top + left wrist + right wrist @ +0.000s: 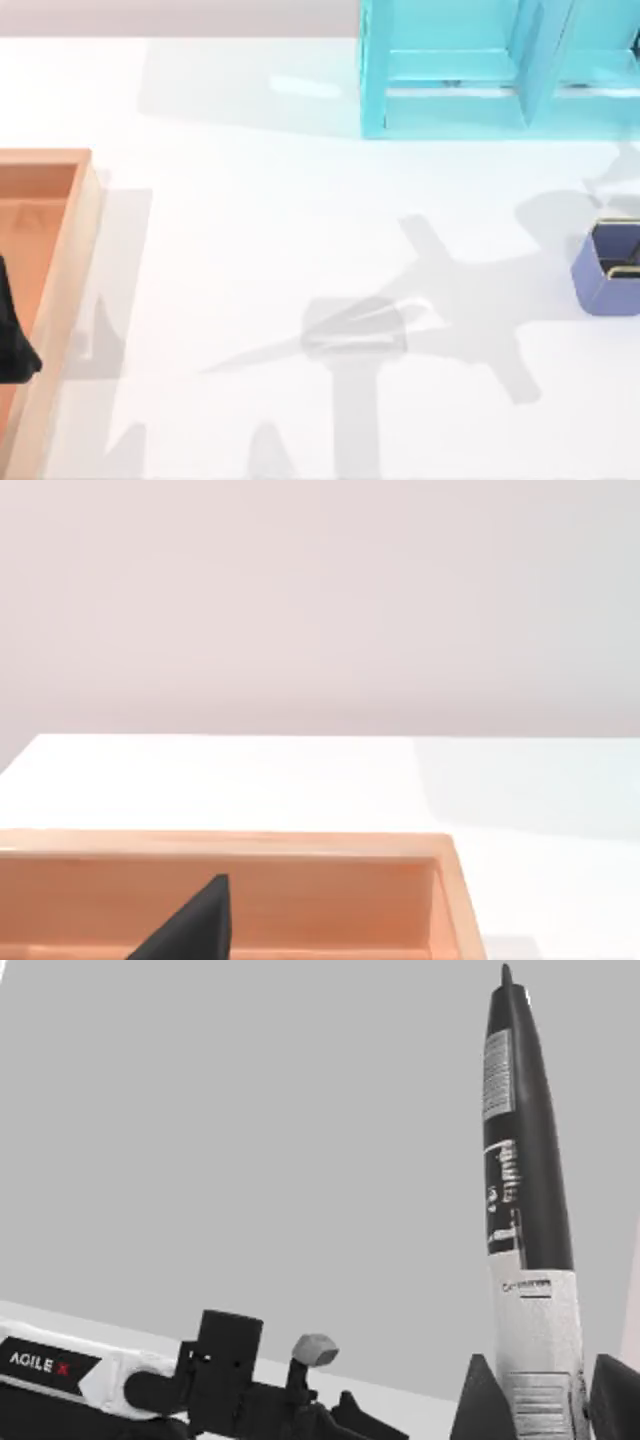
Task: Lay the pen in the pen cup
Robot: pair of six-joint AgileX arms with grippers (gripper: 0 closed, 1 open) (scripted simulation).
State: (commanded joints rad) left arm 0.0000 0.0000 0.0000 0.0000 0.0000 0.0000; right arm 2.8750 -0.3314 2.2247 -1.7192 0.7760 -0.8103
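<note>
A plain white tabletop (270, 230) fills the top view, crossed by grey shadows of the arms near its middle. At about one o'clock stands a big cyan shelf unit (450, 70), reaching off the far edge. At nine o'clock lies a large wooden tray (60, 260) with a raised pale rim; a black piece of the left arm shows over it at the top view's left margin, and in the left wrist view a black fingertip (195, 925) juts over the tray's inside — whether those jaws are apart or together I cannot tell. At three o'clock, against the right margin, sits the small periwinkle-blue squarish pen cup (605, 270), dark inside with thin gold rim edges. In the right wrist view the slim ballpoint pen (525, 1200) stands nearly upright — black upper end, pale lower barrel — clamped between the right gripper (545, 1405) jaws. Farther off lies the left arm, marked AgileX.
</note>
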